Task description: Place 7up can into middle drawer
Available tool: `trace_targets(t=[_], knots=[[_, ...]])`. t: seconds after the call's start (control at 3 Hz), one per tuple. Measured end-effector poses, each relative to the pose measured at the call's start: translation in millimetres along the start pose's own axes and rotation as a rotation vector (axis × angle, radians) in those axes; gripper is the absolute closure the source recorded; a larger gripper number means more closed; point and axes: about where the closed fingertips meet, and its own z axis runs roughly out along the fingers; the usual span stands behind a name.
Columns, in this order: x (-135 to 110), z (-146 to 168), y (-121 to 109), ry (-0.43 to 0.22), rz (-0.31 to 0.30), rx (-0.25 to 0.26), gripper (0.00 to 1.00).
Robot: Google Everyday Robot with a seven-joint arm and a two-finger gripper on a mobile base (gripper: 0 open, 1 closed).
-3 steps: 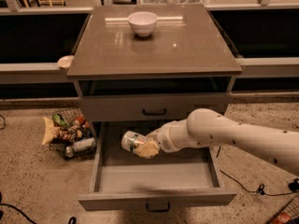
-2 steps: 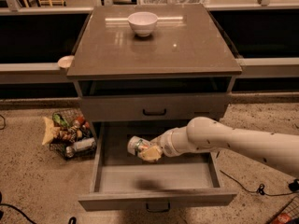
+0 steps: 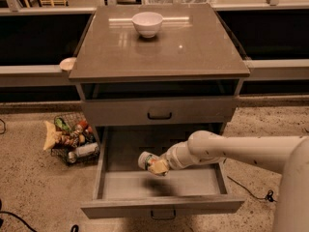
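Observation:
The middle drawer is pulled wide open below a shut grey drawer front. My gripper reaches in from the right over the open drawer and is shut on the 7up can, a pale silvery can held tilted on its side. The can hangs a little above the drawer's grey floor, near its middle, with its shadow on the floor just below. My white arm crosses the drawer's right side.
A white bowl sits on the cabinet top. A wire basket of snacks and bottles stands on the floor left of the drawer. A cable lies on the floor at the right.
My gripper has lowered with the can, from the back of the drawer opening towards its middle and closer to the floor.

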Motion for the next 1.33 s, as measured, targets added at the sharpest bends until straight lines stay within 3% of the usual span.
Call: trace_targets(t=[0.67,1.33], knots=[[28,31,-9,0.055,0.050,-0.006,0.59],[32,36,-11,0.069,0.054,-0.006,0.13]])
